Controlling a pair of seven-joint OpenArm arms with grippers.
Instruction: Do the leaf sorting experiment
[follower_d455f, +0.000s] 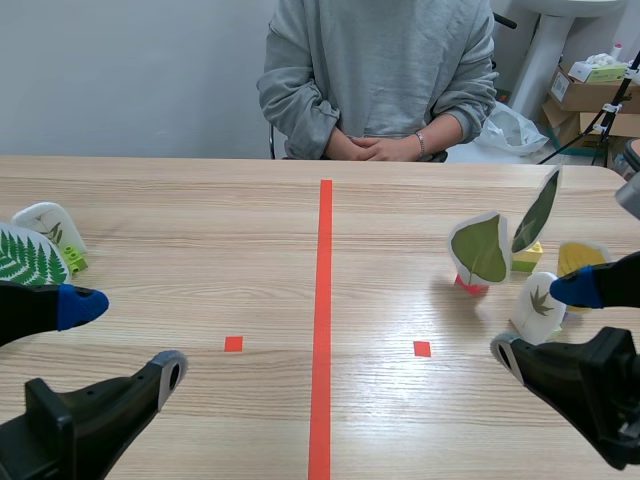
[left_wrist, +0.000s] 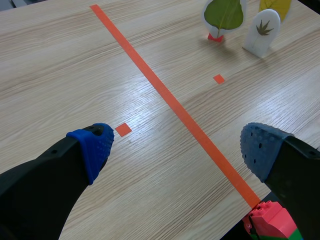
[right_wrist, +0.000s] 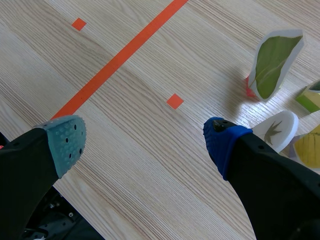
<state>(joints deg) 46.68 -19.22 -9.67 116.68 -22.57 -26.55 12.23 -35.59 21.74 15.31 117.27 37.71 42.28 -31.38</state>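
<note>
Left gripper (left_wrist: 176, 147) low over the wooden table (follower_d455f: 200, 220), fingers spread wide, nothing between them. Right gripper (right_wrist: 144, 144) also apart and empty, just beside the palm-leaf card (follower_d455f: 538, 305). Near it stand the broad green leaf card (follower_d455f: 480, 250), yellow leaf card (follower_d455f: 580, 258) and narrow dark leaf card (follower_d455f: 537, 212). Fern card (follower_d455f: 28, 258) stands upright at the left edge.

The scene view looks down from above between the arms at the near edge of the desk (follower_d455f: 200, 220), facing a person (follower_d455f: 380, 70) at its far edge. Each wrist view looks down closely past the left pincer (left_wrist: 177, 147) or right pincer (right_wrist: 144, 142). All three share the orange-red tape line (follower_d455f: 323, 300).
</note>
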